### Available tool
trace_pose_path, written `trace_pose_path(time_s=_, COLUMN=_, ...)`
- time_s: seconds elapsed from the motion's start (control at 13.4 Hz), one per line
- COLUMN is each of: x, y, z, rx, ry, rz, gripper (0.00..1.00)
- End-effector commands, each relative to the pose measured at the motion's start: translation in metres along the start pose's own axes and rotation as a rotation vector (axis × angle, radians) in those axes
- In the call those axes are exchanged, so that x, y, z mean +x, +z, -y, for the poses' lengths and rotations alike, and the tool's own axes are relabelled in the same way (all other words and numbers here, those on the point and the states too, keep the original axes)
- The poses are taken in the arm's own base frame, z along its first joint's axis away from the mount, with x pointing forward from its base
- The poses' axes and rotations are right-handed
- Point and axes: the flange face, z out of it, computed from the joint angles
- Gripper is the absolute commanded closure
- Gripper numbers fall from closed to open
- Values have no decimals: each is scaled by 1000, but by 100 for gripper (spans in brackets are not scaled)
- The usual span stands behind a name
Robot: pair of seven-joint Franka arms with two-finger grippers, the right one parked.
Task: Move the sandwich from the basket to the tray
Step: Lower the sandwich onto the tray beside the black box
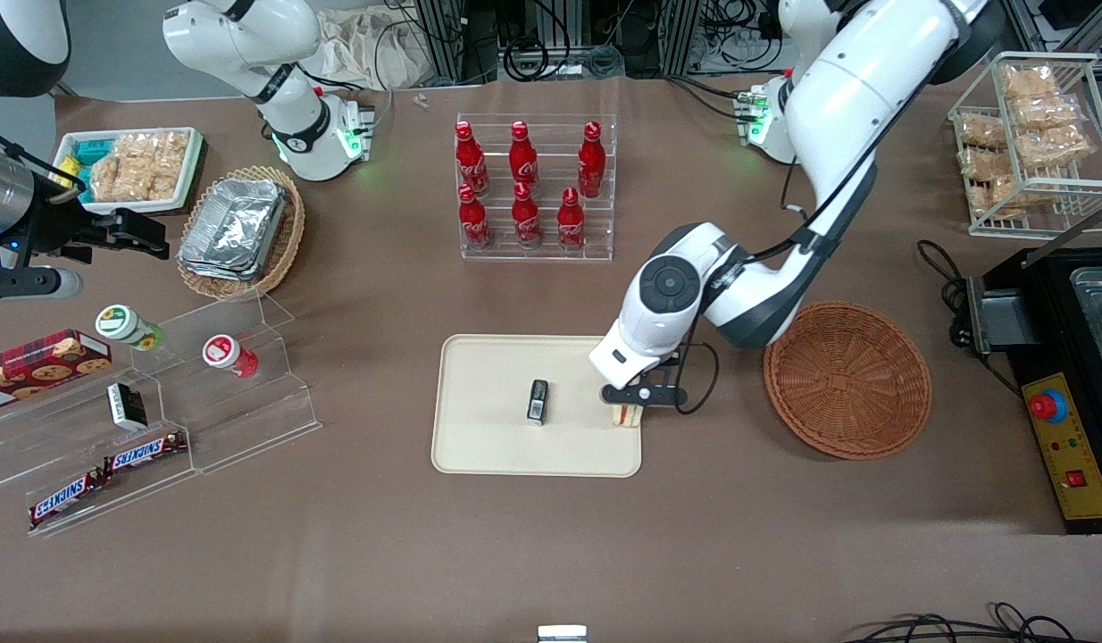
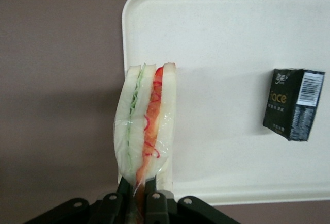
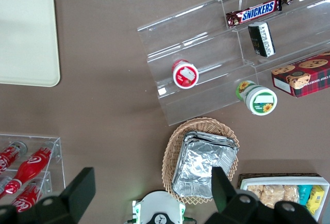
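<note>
The gripper (image 1: 638,398) pinches the sandwich (image 2: 146,128) by its narrow end, cut edge upright, hanging just over the tray (image 1: 488,438) rim; the basket (image 1: 847,380) sits empty nearby.

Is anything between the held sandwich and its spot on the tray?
Nothing visible. The gripper holds the sandwich over the tray's edge nearest the basket; the small black pack lies apart, mid-tray.
</note>
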Motion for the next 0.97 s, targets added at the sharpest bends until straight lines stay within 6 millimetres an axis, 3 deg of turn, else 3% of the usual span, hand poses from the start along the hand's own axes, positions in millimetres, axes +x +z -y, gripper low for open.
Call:
trace_pose_path(time_s=0.0, x=12, y=10, z=-13, rx=2, ry=-7, rz=-21, gripper=99)
trace_pose_path(time_s=0.22, x=10, y=13, z=-16, rx=2, ry=-55, rz=-17, gripper=59)
trace_pose_path(time_s=0.3, x=10, y=14, z=-16, rx=3, ry=-74, rz=-14, gripper=14)
trace_pose_path(time_s=0.37, x=9, y=14, z=-16, rx=5, ry=-88, rz=-9, gripper=1)
trace_pose_path(time_s=0.67, x=18, y=-5, z=-1, rx=45, ry=-120, rz=20, gripper=1)
trace_pose_path(time_s=0.9, x=25, y=-58, z=28, rx=68, ry=-168, rz=43, gripper=1)
